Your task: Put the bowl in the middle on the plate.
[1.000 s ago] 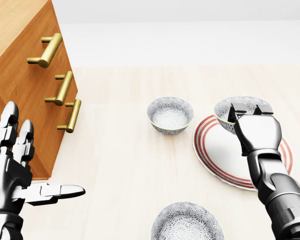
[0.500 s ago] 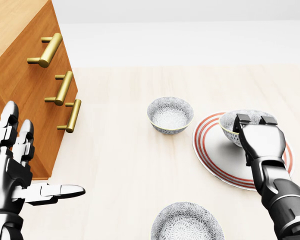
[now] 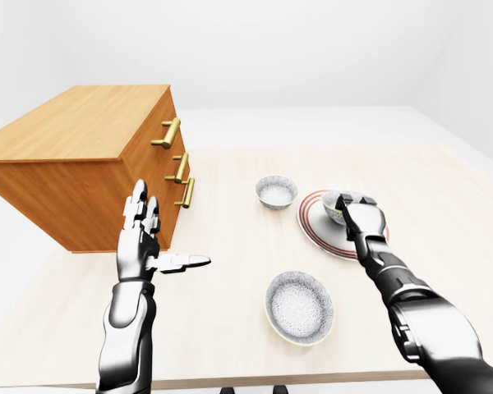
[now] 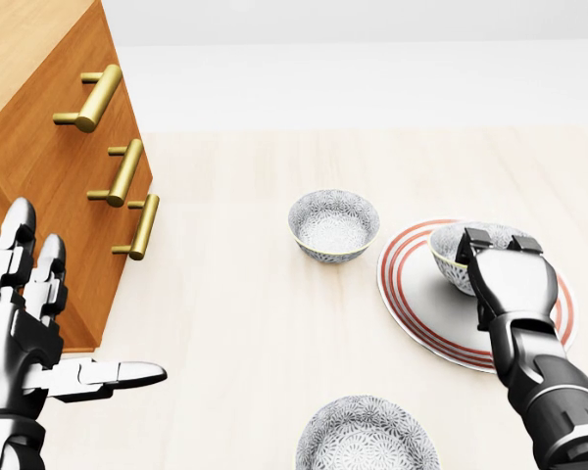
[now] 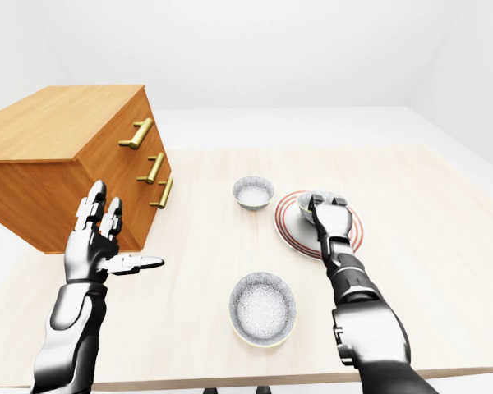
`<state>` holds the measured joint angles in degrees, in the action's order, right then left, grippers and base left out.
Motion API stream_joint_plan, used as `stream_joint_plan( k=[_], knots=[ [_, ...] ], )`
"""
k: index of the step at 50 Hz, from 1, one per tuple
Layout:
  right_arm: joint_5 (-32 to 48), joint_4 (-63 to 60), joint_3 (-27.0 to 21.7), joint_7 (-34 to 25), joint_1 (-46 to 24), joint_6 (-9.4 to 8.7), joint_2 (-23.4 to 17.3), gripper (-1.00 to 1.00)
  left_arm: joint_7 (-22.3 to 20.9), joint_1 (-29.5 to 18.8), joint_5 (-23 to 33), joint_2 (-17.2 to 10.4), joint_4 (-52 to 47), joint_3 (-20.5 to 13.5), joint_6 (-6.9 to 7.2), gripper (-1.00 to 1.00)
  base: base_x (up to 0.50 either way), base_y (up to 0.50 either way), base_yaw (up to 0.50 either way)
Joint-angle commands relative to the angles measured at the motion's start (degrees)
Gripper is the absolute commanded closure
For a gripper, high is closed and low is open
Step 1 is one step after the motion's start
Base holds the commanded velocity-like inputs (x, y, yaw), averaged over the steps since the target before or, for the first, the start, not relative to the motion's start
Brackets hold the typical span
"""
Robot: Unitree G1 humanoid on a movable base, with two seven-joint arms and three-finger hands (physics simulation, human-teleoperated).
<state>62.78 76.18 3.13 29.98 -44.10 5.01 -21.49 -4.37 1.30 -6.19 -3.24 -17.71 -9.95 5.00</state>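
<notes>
Head view: we see right hand (image 4: 511, 281) clamped on bowl (image 4: 447, 253) rim, bowl low over plate (image 4: 419, 302). A tilted release could tip it off. Left hand (image 4: 24, 338) spread.

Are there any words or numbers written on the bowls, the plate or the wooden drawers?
None: no words, numbers or signs can be read in any view.
The held bowl in the right hand, the second bowl left of the plate and the third bowl at the head view's bottom carry only a grey speckled pattern.
The plate has only red rings; the wooden dresser only brass handles.
</notes>
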Motion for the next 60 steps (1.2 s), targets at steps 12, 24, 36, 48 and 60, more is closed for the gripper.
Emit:
stream_joint_plan(
  k=[12, 24, 36, 48, 60],
  knots=[
    [1.1, -0.6, -0.3, 0.0, 0.5, -0.01, 0.0, 0.84, -0.1, 0.2, 0.1, 0.1, 0.3, 0.0, 0.0, -1.0, 0.0, 0.0, 0.0],
    [0.9, -0.8, -0.2, 0.0, 0.8, -0.01, 0.0, -0.18, -0.1, 0.3, 0.2, 0.1, 0.3, 0.1, 0.0, -1.0, 0.0, 0.0, 0.0],
    [0.9, -0.8, -0.2, 0.0, 0.9, -0.01, 0.0, -1.0, -0.1, 0.3, 0.2, 0.1, 0.4, 0.1, 0.0, -1.0, 0.0, 0.0, 0.0],
    [0.8, -1.1, -0.2, 0.0, 0.6, -0.01, -0.1, -1.0, -0.1, 0.2, 0.1, 0.0, 0.3, 0.0, 0.0, -1.0, 0.0, 0.0, 0.0],
    [0.4, -1.7, -0.4, 0.0, -0.1, -0.01, -0.3, -1.0, 0.0, 0.1, 0.1, 0.0, -0.1, 0.0, 0.0, -1.0, 0.0, 0.0, 0.0]
  ],
)
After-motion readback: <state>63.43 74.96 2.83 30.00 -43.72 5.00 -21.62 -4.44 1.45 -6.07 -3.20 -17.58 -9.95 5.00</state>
